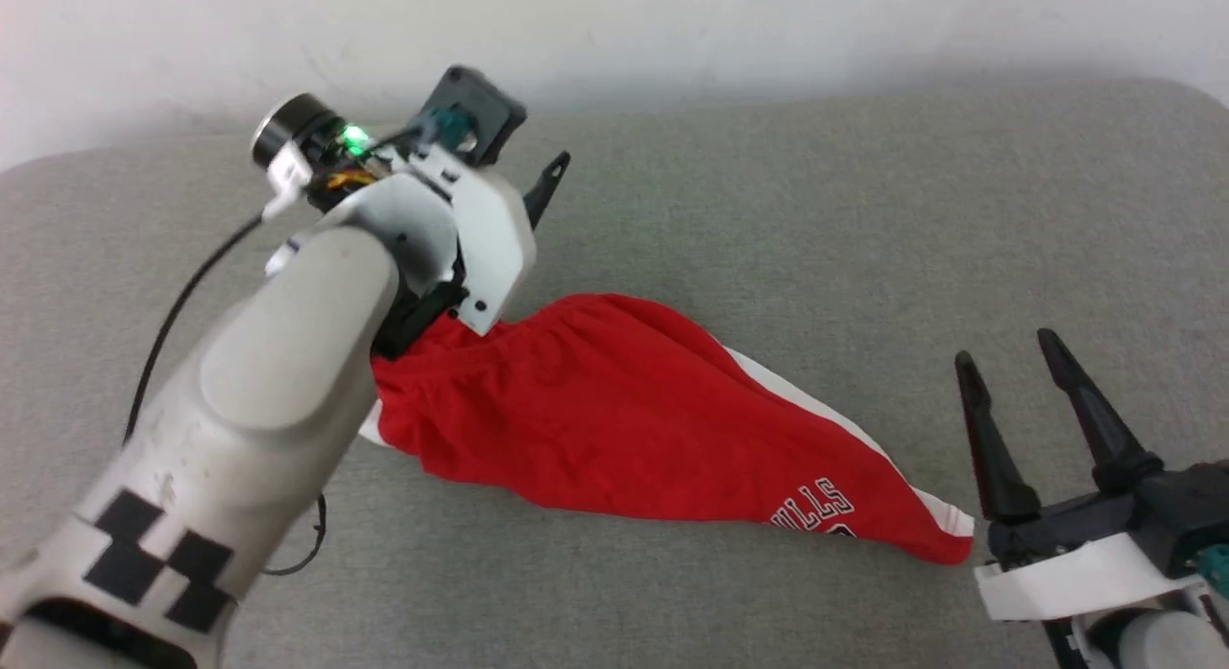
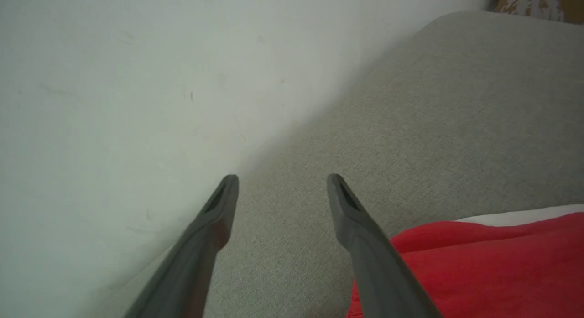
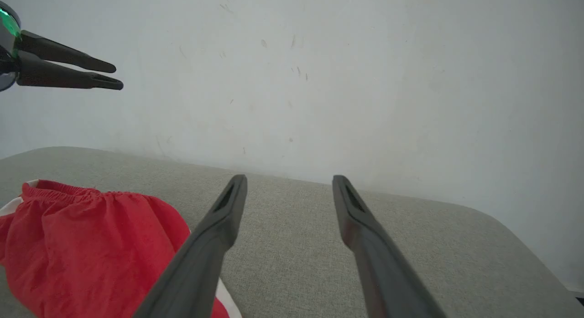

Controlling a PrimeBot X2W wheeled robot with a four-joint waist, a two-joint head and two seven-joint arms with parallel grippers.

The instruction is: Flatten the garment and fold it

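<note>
The garment [image 1: 614, 410] lies on the grey bench [image 1: 864, 218] as a bunched red wedge, not yet flat. Its gathered waistband end sits beneath the left wrist, behind and below the left gripper [image 2: 283, 179]. Its narrow leg end, with white lettering, stops just beside the base of the right gripper [image 1: 1006, 352].

To flatten it well, I judge each gripper should take an outer edge rather than the middle (one at the waistband, one at the hem). Each should pinch a corner low against the bench, then the two should draw apart evenly so the white stripe [image 1: 816, 400] straightens without the whole cloth dragging.

Both grippers are spread and hold nothing. The left arm is raised, its fingers pointing past the garment toward the wall [image 1: 672, 26]. The right is lower, its fingers angled the same way.
</note>
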